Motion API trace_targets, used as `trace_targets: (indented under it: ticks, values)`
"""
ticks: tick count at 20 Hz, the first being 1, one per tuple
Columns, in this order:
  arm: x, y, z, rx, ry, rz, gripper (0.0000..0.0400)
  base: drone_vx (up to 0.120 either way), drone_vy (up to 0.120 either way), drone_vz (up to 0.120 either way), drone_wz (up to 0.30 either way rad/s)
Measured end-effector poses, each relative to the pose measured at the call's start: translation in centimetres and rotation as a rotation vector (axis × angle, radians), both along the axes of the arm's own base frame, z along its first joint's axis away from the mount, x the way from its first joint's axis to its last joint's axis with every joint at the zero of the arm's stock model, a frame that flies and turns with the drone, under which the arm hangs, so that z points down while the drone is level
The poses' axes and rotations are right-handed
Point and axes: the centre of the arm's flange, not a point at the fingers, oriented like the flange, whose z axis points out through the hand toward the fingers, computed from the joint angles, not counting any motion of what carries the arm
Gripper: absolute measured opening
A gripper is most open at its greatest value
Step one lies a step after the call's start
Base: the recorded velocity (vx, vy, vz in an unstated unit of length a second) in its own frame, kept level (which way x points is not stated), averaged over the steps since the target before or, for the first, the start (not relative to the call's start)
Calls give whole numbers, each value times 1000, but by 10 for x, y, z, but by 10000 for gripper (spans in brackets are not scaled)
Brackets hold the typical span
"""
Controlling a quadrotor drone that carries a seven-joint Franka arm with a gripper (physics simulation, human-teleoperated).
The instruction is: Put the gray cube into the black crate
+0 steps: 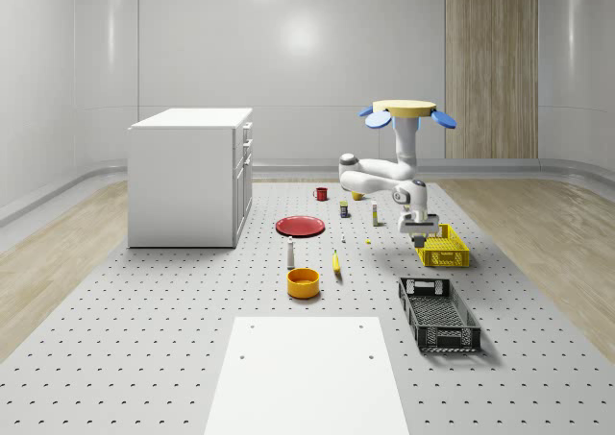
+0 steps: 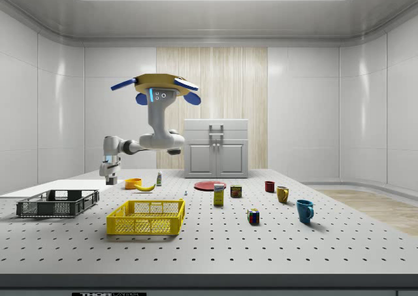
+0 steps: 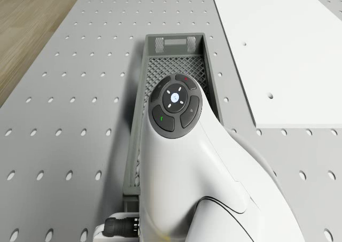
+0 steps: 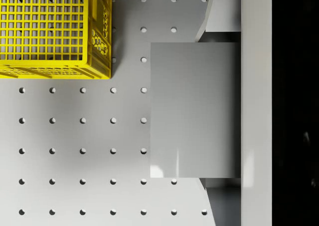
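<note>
Drone hovers above pegboard table (image 1: 144, 339). Gripper (image 1: 419, 229) grasping plain gray cube (image 4: 194, 110), centre-right whole-scene, beside yellow mesh crate (image 1: 443, 248). Black mesh crate (image 1: 439, 313) below-right, unfilled; carry and drop remain.

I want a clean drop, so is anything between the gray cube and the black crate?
Nothing visible blocks it. The end effector holds the gray cube in the air beside the yellow crate, with the drone hovering above; the black crate lies open-topped just beyond.

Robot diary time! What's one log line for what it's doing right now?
drone: hovering above table, near yellow crate | gripper: shut on gray cube, aloft | black crate: without cube | step: carrying
</note>
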Motion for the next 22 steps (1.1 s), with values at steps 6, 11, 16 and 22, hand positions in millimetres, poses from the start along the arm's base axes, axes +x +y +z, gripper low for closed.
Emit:
trace_targets:
  ticks: [6,11,16,22]
  values:
    - [0,0,0,0,0,0,251,120,0,0,0]
    - [0,0,0,0,0,0,251,120,0,0,0]
    - [0,0,0,0,0,0,251,120,0,0,0]
    - [0,0,0,0,0,0,251,120,0,0,0]
